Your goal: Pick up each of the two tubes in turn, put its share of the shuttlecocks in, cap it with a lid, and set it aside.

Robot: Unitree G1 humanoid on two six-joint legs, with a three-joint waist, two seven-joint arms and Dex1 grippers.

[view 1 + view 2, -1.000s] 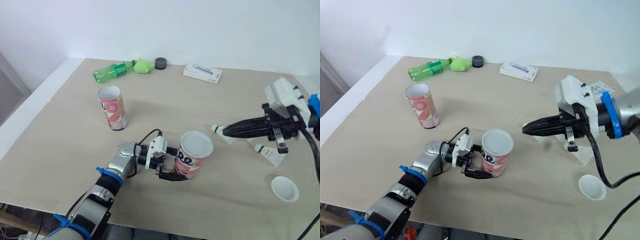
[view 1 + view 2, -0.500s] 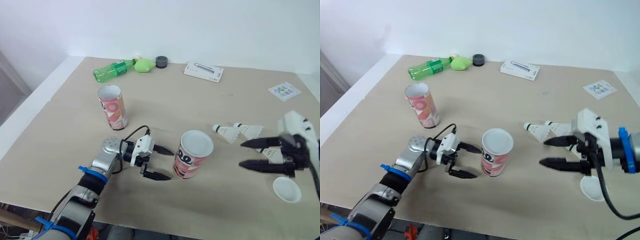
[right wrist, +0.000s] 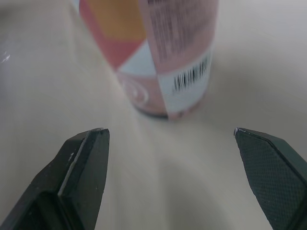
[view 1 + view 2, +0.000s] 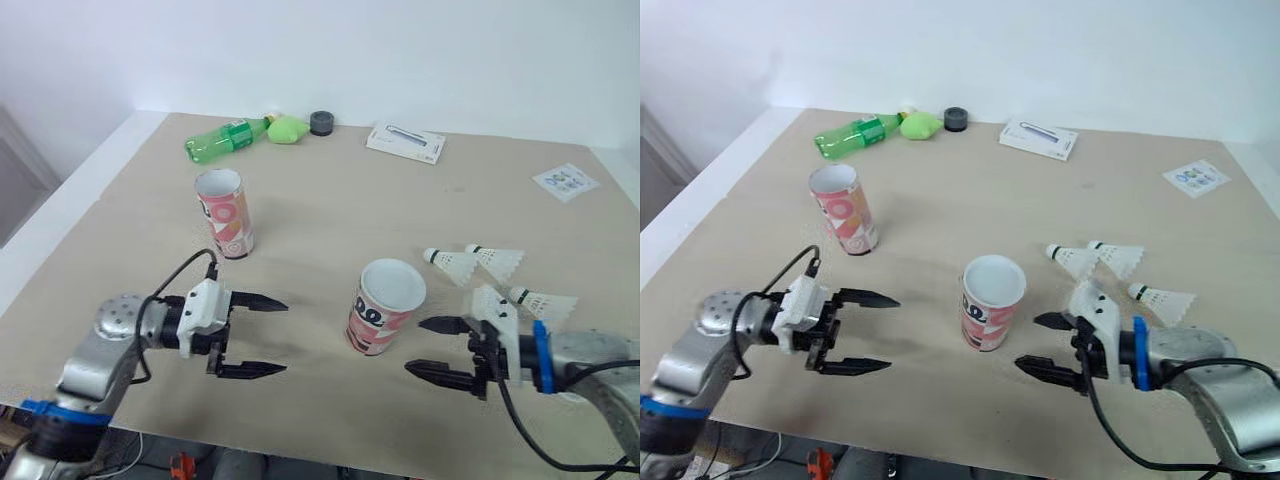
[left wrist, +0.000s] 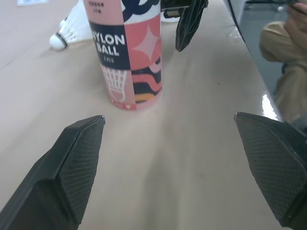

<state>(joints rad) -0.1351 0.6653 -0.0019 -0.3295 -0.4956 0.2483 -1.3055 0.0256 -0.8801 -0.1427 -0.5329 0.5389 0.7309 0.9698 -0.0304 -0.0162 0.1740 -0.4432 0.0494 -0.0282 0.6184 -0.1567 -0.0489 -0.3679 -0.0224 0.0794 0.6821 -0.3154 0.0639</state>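
A pink patterned tube with a white top stands upright near the table's front middle. My left gripper is open a hand's width to its left, not touching it. On the tube's right my right gripper is also open, close to it and empty. Both wrist views look at this tube between wide-spread fingers. A second pink tube stands open-topped farther back on the left. Three white shuttlecocks lie on the table behind the right arm.
Along the far edge lie a green bottle, a green lump, a dark round cap and a white box. A small sticker sheet lies at the far right. The table's front edge is just below both grippers.
My left gripper drew back from the near tube to the left. My right gripper opened and swung from the shuttlecocks down to the tube's right side.
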